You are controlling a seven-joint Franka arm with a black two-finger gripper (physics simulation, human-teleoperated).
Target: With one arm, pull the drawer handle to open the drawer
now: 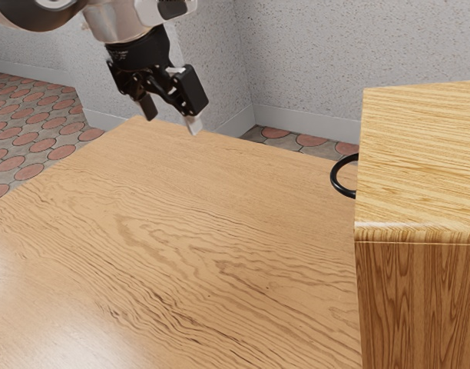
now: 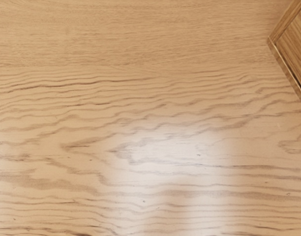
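A wooden drawer cabinet stands on the table at the exterior view's right. Its black curved handle sticks out from the cabinet's face toward the exterior view's left. The drawer front itself faces away from this camera. My gripper hangs above the table's far edge, well off to the exterior view's left of the handle. Its fingers stand open with nothing between them. In the wrist view a lower corner of the cabinet shows beyond the bare table under my hand.
The wooden table stretches between my gripper and the cabinet. Beyond it are a speckled wall and a tiled floor.
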